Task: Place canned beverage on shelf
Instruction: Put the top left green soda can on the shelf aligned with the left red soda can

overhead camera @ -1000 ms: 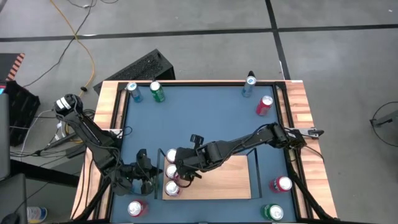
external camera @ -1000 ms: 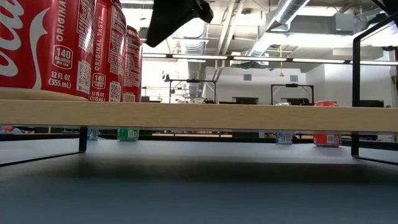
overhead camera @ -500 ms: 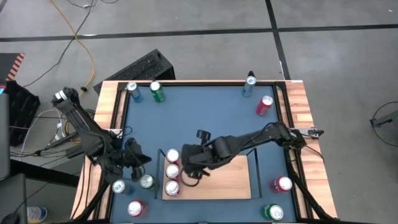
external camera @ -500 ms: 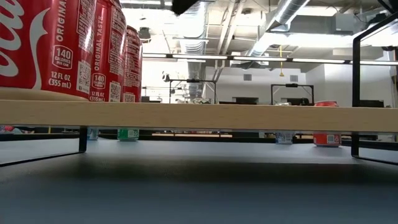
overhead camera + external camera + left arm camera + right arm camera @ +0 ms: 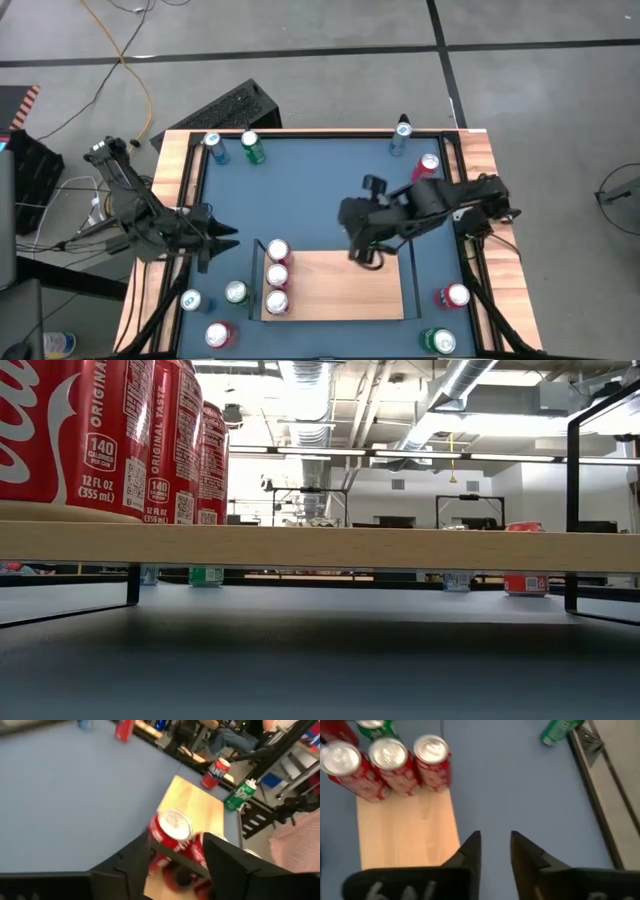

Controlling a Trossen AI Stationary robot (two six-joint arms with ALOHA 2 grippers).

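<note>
The shelf (image 5: 340, 287) is a light-wood board with black end rails, standing near the table's near edge; it also shows in the low view (image 5: 330, 547). Three red cans (image 5: 277, 275) stand in a row on its left end, bottoms on the board (image 5: 110, 430). My right gripper (image 5: 364, 256) hovers over the shelf's far edge, right of the cans, fingers a little apart and empty (image 5: 495, 845). My left gripper (image 5: 222, 238) is open and empty left of the shelf; the red cans (image 5: 172, 827) lie ahead of it (image 5: 175, 857).
Loose cans stand around the blue table: green-silver (image 5: 236, 292), blue (image 5: 190, 300) and red (image 5: 219, 334) at the near left, blue (image 5: 213, 147) and green (image 5: 252, 147) at the far left, blue and red at the far right, red (image 5: 452, 297) and green (image 5: 437, 342) at the near right.
My right gripper has drawn away from the three red cans toward the table's right and far side, rising out of the low view; the cans stay standing on the shelf. My left gripper has gone from the near-left cans toward the far edge, uncovering two of them.
</note>
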